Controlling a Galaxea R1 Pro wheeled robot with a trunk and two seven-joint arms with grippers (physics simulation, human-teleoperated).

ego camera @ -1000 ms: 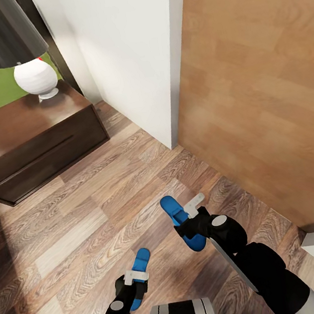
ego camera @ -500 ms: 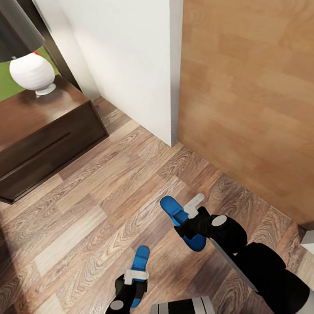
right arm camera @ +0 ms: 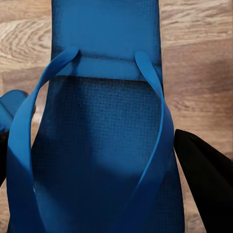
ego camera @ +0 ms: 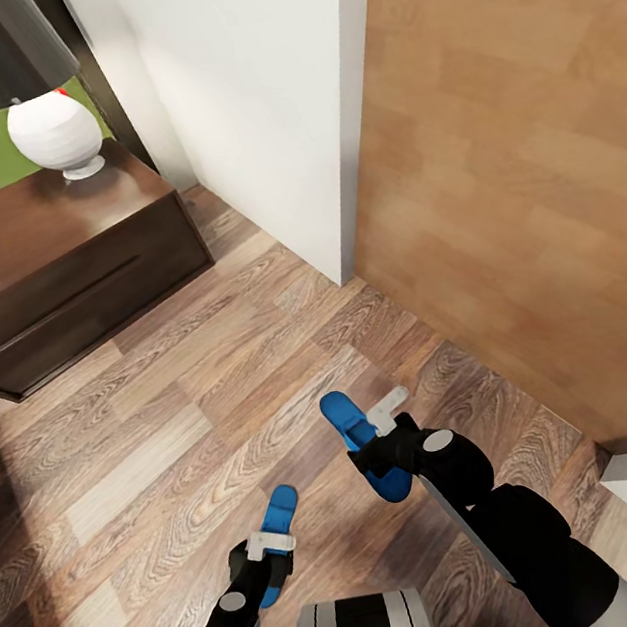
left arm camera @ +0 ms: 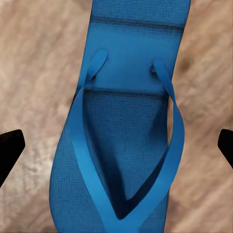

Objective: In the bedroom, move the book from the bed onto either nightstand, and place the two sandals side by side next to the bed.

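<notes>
Blue sandals (ego camera: pixel 360 445) (ego camera: pixel 274 542), one held in the right gripper and one on the floor under the open left gripper, point ahead toward the nightstand (ego camera: pixel 54 274) and white wall (ego camera: pixel 251 111).

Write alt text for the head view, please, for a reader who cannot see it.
The right arm holds a blue sandal above a wood-plank floor; the left sandal is on the floor under the open left fingers, the right sandal in the right fingers. A dark nightstand with a white lamp stands ahead on the left, a white wall and brown door on the right.

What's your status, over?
Left hand open above one sandal on the floor. Right hand holding other sandal. Nightstand ahead left; wall corner close ahead.
</notes>
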